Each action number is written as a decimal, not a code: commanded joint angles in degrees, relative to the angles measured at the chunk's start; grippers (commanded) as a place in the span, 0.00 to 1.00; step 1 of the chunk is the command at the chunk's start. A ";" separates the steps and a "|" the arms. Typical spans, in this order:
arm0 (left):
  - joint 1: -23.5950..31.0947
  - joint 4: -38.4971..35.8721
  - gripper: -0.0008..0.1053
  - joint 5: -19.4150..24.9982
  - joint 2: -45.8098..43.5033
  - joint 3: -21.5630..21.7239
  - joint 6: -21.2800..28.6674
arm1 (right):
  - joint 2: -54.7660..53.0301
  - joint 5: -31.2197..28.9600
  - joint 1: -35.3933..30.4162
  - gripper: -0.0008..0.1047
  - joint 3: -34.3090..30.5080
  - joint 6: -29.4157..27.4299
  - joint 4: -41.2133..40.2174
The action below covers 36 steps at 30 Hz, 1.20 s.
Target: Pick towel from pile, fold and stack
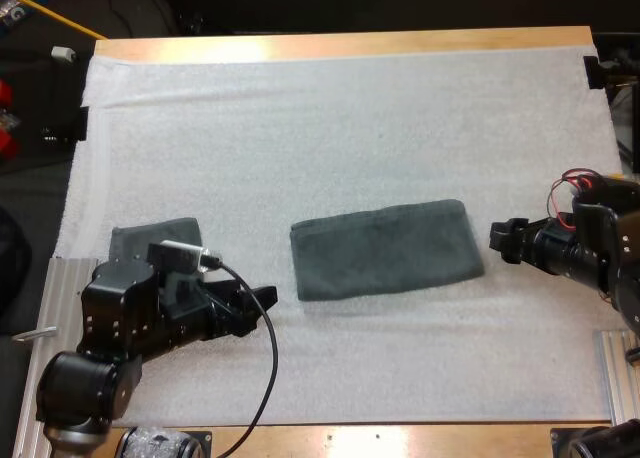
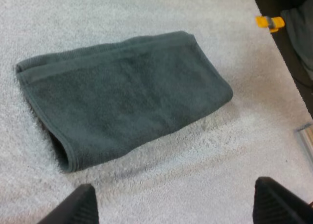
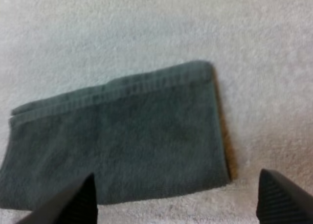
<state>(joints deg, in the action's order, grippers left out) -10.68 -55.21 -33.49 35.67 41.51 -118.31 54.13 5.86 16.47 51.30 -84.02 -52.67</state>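
Note:
A dark grey-green towel lies folded flat in the middle of the white mat. Another towel shows behind my left arm at the mat's left side, partly hidden. My left gripper sits just left of the folded towel, its fingers wide apart and holding nothing. My right gripper hovers just off the towel's right end, fingertips spread and clear of the cloth.
Aluminium rails border the mat at the left and at the right. A dark clamp sits at the far right corner. Bare mat stretches behind and in front of the towel.

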 commanded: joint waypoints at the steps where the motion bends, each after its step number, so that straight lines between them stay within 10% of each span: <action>1: 0.01 -0.25 0.60 0.73 -0.37 0.52 0.35 | 0.34 -0.53 -0.95 0.62 0.55 -0.88 0.20; 13: 0.01 2.71 0.60 0.77 -0.37 0.52 -7.05 | 11.99 12.93 -15.06 0.62 0.55 -8.82 3.00; 36: 0.01 2.39 0.60 3.25 -0.20 0.52 -11.58 | 40.32 27.36 -14.78 0.62 0.55 -14.15 16.26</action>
<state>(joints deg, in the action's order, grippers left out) -10.68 -52.70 -31.21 35.55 41.51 -129.10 94.82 32.19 1.55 51.30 -97.21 -36.82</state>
